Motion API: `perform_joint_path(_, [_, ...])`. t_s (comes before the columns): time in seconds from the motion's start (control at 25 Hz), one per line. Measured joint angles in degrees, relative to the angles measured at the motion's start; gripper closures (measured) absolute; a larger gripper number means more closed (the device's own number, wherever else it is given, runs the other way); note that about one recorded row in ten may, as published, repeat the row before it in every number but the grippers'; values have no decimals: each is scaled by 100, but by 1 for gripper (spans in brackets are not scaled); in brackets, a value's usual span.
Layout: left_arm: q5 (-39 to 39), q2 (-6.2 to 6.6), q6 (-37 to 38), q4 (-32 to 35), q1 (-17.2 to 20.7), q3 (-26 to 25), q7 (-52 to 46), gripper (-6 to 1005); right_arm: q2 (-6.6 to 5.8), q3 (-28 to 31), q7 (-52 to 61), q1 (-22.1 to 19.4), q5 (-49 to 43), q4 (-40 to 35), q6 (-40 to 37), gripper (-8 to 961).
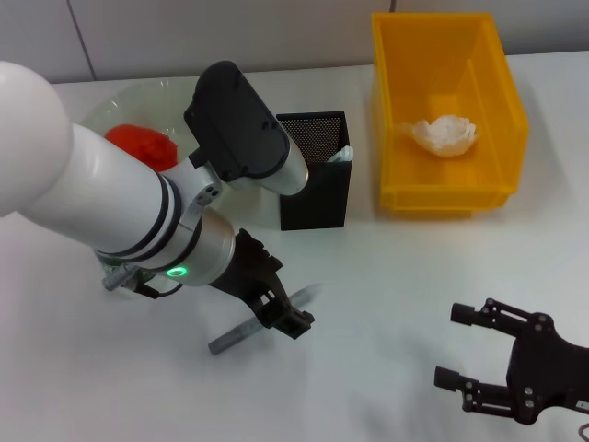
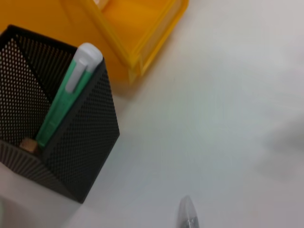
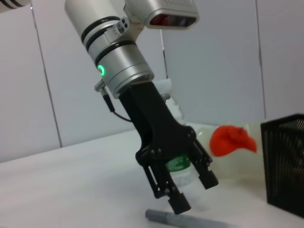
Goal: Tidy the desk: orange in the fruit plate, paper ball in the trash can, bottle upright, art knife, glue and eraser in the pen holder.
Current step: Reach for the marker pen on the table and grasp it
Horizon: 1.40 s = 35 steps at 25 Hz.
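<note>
My left gripper (image 1: 287, 318) hangs open just above a slim grey stick (image 1: 248, 330) lying on the desk; I cannot tell whether it is the art knife or the glue. The right wrist view shows the open fingers (image 3: 180, 205) over the stick (image 3: 175, 219), not touching it. The orange (image 1: 143, 143) lies in the fruit plate (image 1: 101, 110). The paper ball (image 1: 444, 133) sits in the trash can (image 1: 442, 198). The pen holder (image 2: 85, 142) holds a long green-and-white tool (image 2: 66, 102) and the eraser (image 2: 29, 144). The bottle (image 3: 178, 165) stands upright behind my left gripper. My right gripper (image 1: 449, 345) rests open at the front right.
The pen holder (image 1: 315, 175) stands between the fruit plate and the trash can, close behind my left arm. White desk surface stretches between the two grippers and in front of the yellow bin.
</note>
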Motion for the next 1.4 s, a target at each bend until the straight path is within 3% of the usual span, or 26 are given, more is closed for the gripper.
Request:
perform_joint_path(0.4, [80,0,-31,-206,-199,202,-88,209,5,355,-11,-57,-36,-15,26,147])
perform_joint_path(1.12, [291,0,29,-549,-415,334,-155,218,2,400,-25,-44,-50,-21,189,148])
perform_joint_path(1.2, [302,0,37,-612,-444,349,-158,376,6,400,-27,-35,-51,-21,232,148])
perform_joint_path(1.4, [303,0,104,-657,-506,397,-228,378,16,394,-29,-24,-51,-10,290,148])
